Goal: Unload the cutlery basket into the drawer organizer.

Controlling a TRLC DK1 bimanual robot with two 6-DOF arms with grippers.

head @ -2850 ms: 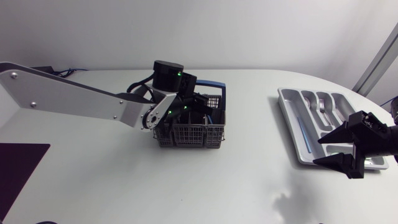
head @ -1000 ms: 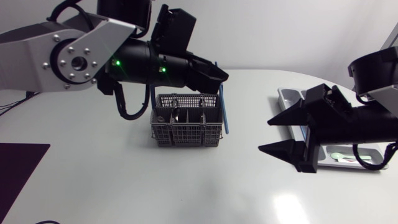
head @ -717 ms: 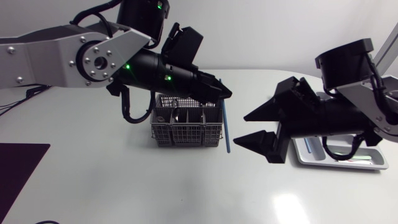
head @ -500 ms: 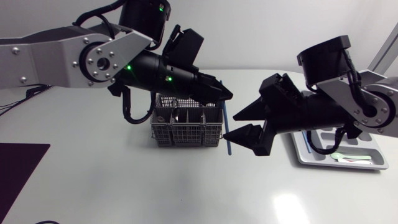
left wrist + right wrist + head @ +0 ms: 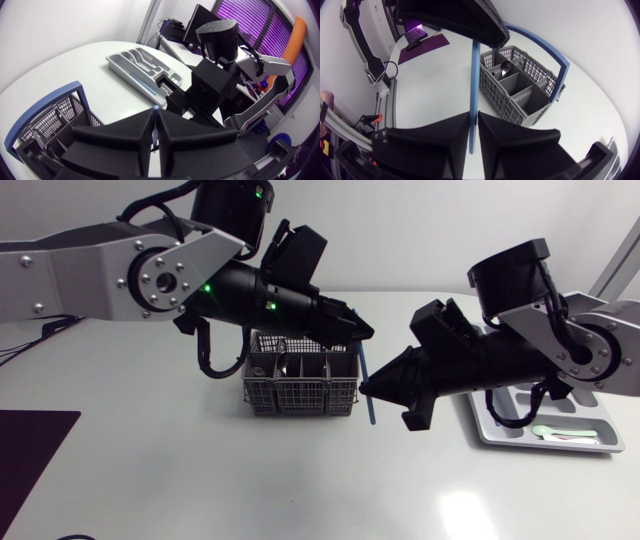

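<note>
My left gripper (image 5: 155, 116) and right gripper (image 5: 474, 116) read as matt black plastic. The left arm (image 5: 70, 265) has brushed silver-grey metal links with a soft sheen, and the blue stick (image 5: 475, 75) both grippers pinch looks like smooth matt plastic. The cutlery basket (image 5: 300, 388) is dull grey plastic mesh with a smooth blue plastic handle (image 5: 540, 40) and a shiny metal spoon (image 5: 506, 65) inside, and the drawer organizer (image 5: 490, 430) at right of frame is light grey, slightly glossy plastic. The table (image 5: 200, 480) is smooth white with faint glare at lower right, and the mat (image 5: 30, 450) at lower left is dark and matt.
</note>
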